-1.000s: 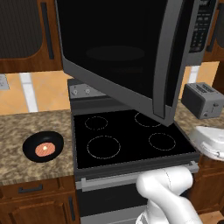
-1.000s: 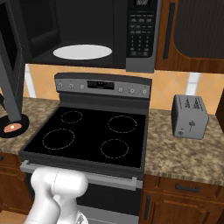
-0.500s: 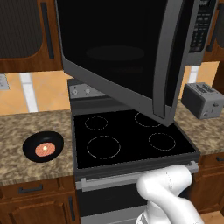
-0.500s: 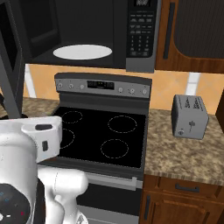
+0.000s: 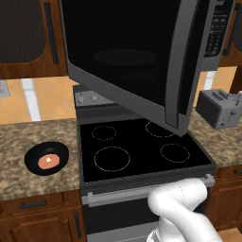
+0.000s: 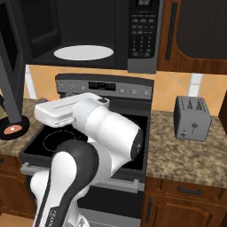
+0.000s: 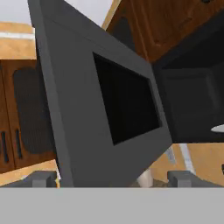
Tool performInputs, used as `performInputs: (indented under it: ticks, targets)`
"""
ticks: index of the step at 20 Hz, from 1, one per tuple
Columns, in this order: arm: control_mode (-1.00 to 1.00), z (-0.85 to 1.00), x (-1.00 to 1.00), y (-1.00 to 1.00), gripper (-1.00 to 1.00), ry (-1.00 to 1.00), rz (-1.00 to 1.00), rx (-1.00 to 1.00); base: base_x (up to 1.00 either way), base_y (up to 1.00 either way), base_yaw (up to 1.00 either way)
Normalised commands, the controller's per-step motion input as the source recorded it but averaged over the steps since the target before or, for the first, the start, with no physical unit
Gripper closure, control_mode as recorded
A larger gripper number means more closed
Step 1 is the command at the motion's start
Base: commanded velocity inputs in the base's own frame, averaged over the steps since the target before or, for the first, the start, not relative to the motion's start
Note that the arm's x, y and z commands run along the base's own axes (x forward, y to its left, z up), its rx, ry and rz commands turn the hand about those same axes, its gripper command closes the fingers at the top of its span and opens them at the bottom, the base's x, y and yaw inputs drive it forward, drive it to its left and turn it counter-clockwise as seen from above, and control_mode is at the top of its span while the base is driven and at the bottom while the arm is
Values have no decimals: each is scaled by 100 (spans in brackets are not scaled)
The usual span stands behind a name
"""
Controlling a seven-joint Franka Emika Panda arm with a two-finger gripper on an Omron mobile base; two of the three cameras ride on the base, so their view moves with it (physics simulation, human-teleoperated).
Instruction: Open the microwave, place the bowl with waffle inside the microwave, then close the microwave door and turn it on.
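We read no brand or label anywhere; the keypad point(image 6: 142, 26) on the microwave point(image 6: 88, 33) has rows of pale marks too small to make out, and the stove's point(image 5: 142, 151) back panel shows a faint display we cannot read.

Taking the stove as our landmark: the microwave hangs directly above it, its cavity open with the white turntable point(image 6: 83, 52) lying flat inside. The door point(image 5: 127, 56) is swung wide out over the stove toward us, hinged at the microwave's left side; its long axis runs sideways, its face is upright, and its grey bar handle point(image 5: 179, 61) stands vertical at the free edge, above the stove's right burners in the left base view. In the hand view we see the door's inner face point(image 7: 109, 100) tilted across the picture, with the dark window in its middle.

The bowl point(image 5: 46, 158) sits upright on the counter point(image 5: 28, 142) just left of the stove, mouth up, with the waffle point(image 5: 48, 161) lying flat in its bottom. In the right base view the bowl point(image 6: 13, 128) is partly hidden behind the door's lower edge.

The gripper point(image 7: 113, 180) points sideways at the door, jaws wide apart and holding nothing, its 2 grey fingertips point(image 7: 41, 179) standing at either side of the door's lower corner. The toaster point(image 6: 191, 118) stands on the counter right of the stove.
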Motion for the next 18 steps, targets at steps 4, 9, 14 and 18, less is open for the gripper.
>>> performInputs:
  ticks: [4,9,14,18]
  targets:
    - [-100,0,100,56,-100,0,32,4,0,0,0]
    - [-100,-2,42,75,-100,0,13,0,0,0,0]
    - [-100,0,2,94,-100,0,15,-8,0,0,0]
    - [-100,0,-12,100,-100,0,19,-10,0,0,0]
